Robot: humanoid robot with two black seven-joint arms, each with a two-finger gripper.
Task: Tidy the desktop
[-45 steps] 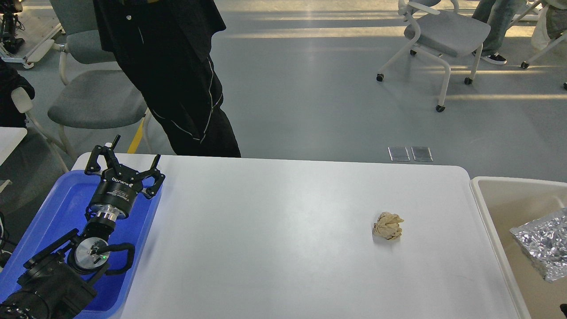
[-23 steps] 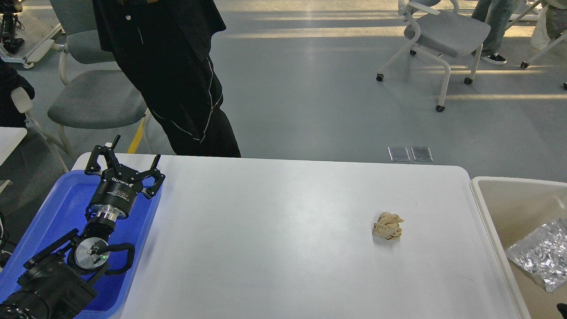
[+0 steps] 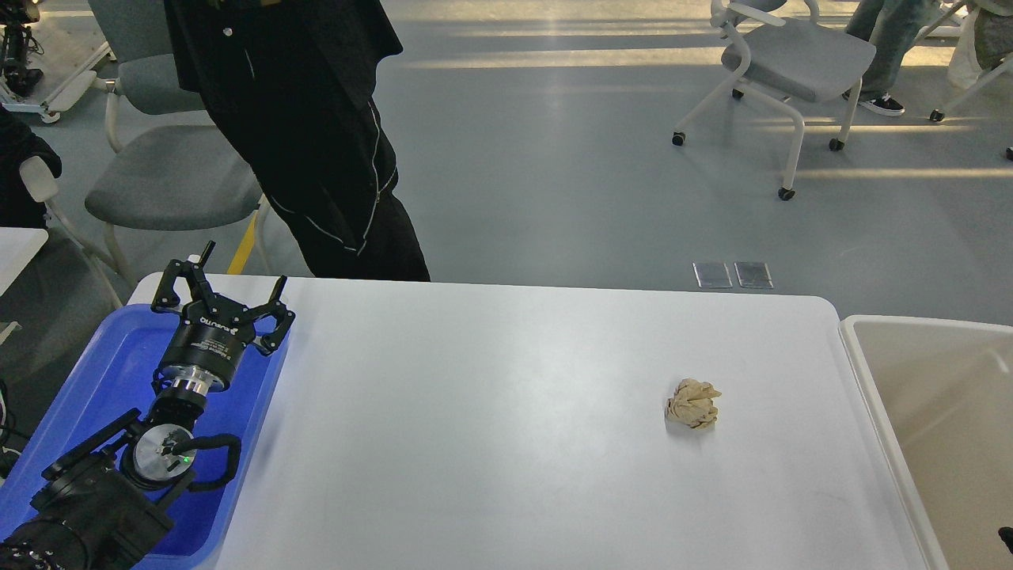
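Note:
The white desktop [image 3: 491, 412] fills the middle of the head view. A crumpled beige paper ball [image 3: 693, 404] lies on its right half. My left gripper [image 3: 237, 275] is open and empty, held over the far right corner of the blue tray [image 3: 119, 364] at the desktop's left end, far from the paper ball. A small dark part shows at the bottom right corner [image 3: 1007, 540]; my right gripper itself is out of view.
A cream bin [image 3: 918, 372] stands against the desktop's right edge. A person in black [image 3: 316, 142] stands at the far left edge of the desktop. Grey chairs [image 3: 166, 182] stand on the floor behind.
The crumpled silver foil seen in the bin has dropped lower and out of view. My left arm and the paper ball have not moved.

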